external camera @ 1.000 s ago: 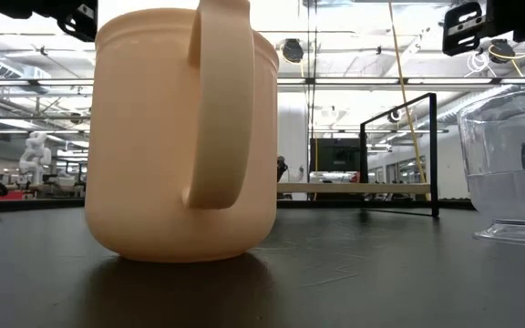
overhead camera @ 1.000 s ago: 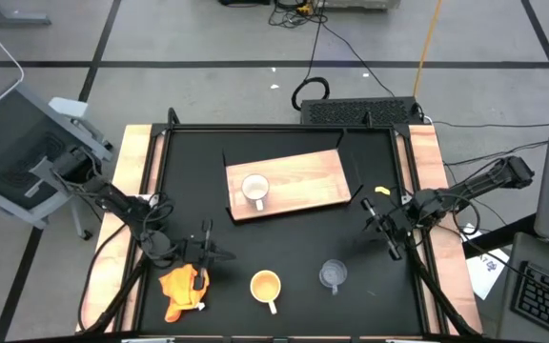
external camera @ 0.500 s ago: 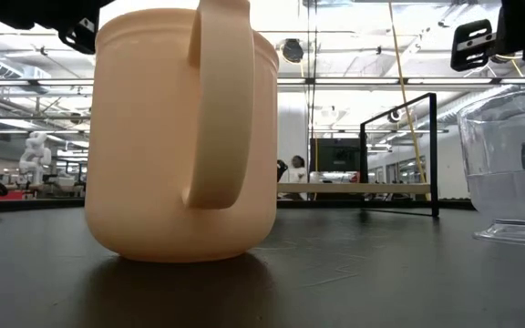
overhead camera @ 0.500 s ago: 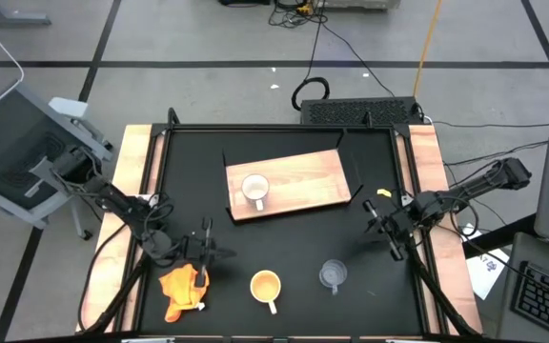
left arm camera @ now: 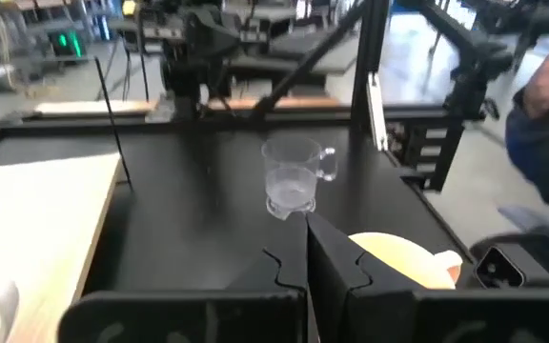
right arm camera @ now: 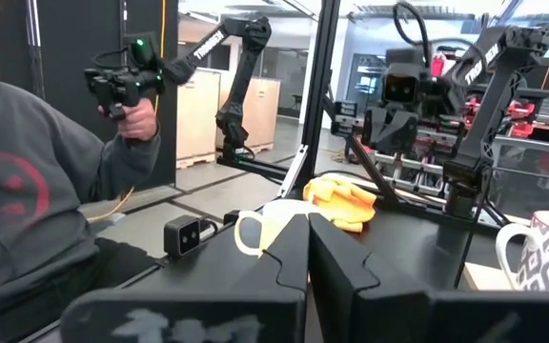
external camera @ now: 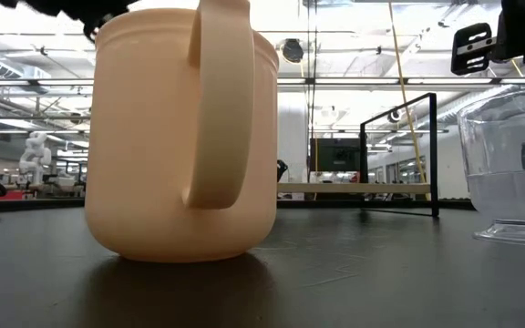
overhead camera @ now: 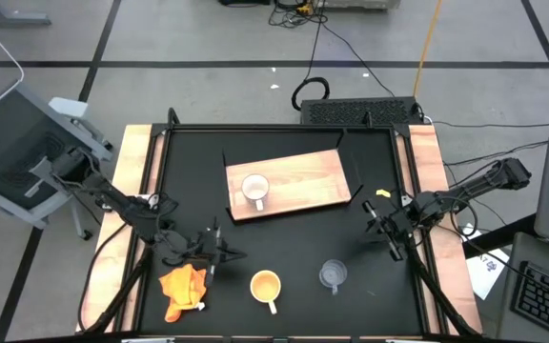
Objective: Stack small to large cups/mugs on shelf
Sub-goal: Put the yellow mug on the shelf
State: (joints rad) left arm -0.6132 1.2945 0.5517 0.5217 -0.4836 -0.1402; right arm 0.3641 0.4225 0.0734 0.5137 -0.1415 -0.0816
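A white cup (overhead camera: 254,190) stands on the wooden shelf (overhead camera: 303,181) at the table's far middle. The yellow-orange cup (overhead camera: 266,286) and the clear glass cup (overhead camera: 333,274) stand on their bases on the black tabletop near the front edge. My left gripper (overhead camera: 233,254) is shut and empty. It hovers left of the yellow-orange cup (left arm camera: 403,259), pointing toward the glass cup (left arm camera: 294,176). My right gripper (overhead camera: 375,222) waits shut and empty above the table's right side. It points left toward the yellow-orange cup (right arm camera: 267,227).
An orange-yellow cloth (overhead camera: 181,291) lies crumpled at the front left, just below my left gripper. A black frame (overhead camera: 284,133) rims the table's far side. A person (right arm camera: 36,191) sits beyond the table's near edge, holding a hand controller. The low view is filled by the yellow-orange cup (external camera: 180,137).
My left gripper has moved toward the table's right, away from the cloth and nearer the yellow-orange cup. It has risen slightly and rolled, and it stays shut. My right gripper has sunk a little. The cups have not moved.
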